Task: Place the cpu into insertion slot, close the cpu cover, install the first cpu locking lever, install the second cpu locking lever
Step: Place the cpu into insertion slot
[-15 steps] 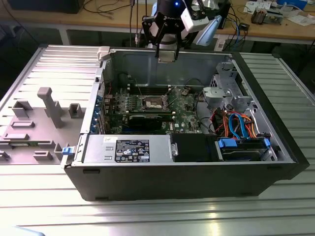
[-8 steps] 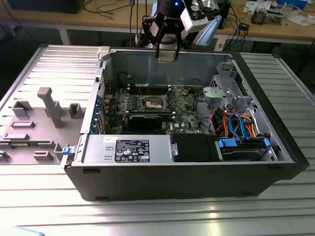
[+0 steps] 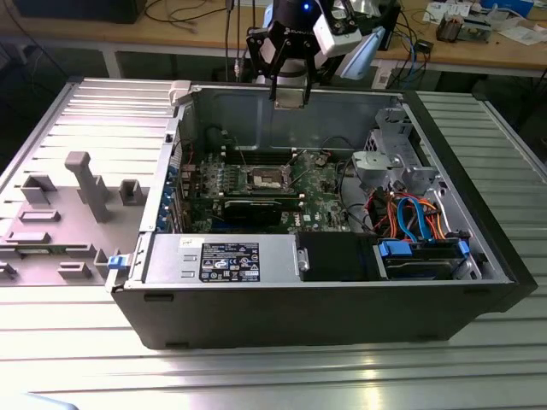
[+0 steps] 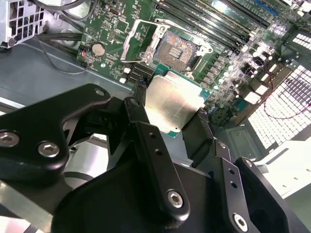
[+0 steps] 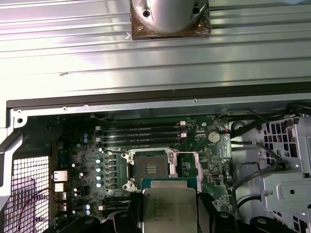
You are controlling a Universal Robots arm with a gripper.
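Note:
My gripper hangs above the far wall of the open computer case, shut on the cpu, a flat square chip with a silvery face. In both wrist views the black fingers clamp two opposite edges of the chip. The insertion slot lies bare on the green board, a short way from the chip and well below it. The cpu cover, a thin silvery frame, is swung open beside the insertion slot.
A black-labelled power supply box sits at the case's near wall. Next to the socket lie long black memory slots. On the exterior view's right are a drive cage and coloured cables. A grey fixture stands left.

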